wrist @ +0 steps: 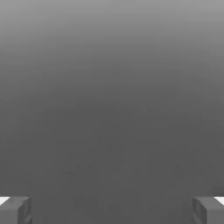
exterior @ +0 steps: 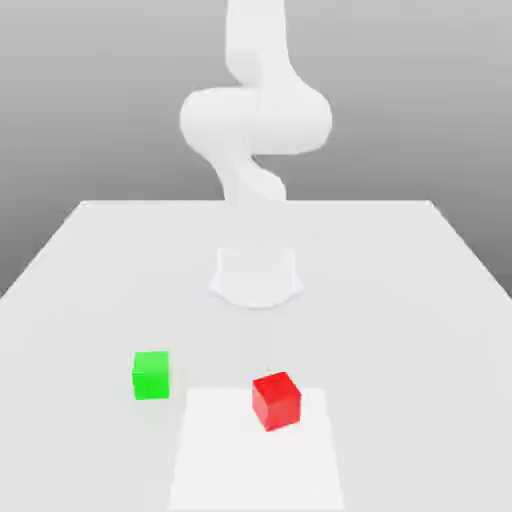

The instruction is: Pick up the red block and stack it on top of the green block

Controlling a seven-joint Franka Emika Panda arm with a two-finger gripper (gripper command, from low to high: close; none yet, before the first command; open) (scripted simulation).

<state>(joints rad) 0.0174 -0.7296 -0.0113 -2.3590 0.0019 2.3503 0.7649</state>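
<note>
The red block [exterior: 276, 400] is a small bright cube with plain glossy faces, turned a little so that one corner edge faces the exterior camera; its top reads lighter than its two shaded sides. It sits on the white table [exterior: 90, 270] near the front, on a slightly brighter rectangular patch [exterior: 215, 455] of the surface. The green block [exterior: 151, 374] is a cube of about the same size, sitting squarer to the camera, well apart from the red one toward the exterior view's left and a little farther back. Both lie flat on the table, touching nothing else. Behind them the white arm [exterior: 255, 110] rises from its round base [exterior: 256, 275] and is cut off by the top edge of the exterior view. In the hand view, the gripper [wrist: 112, 210] stands wide open with nothing between its two grey fingertips [wrist: 15, 210], which show only as cropped corners against a plain grey background.
</note>
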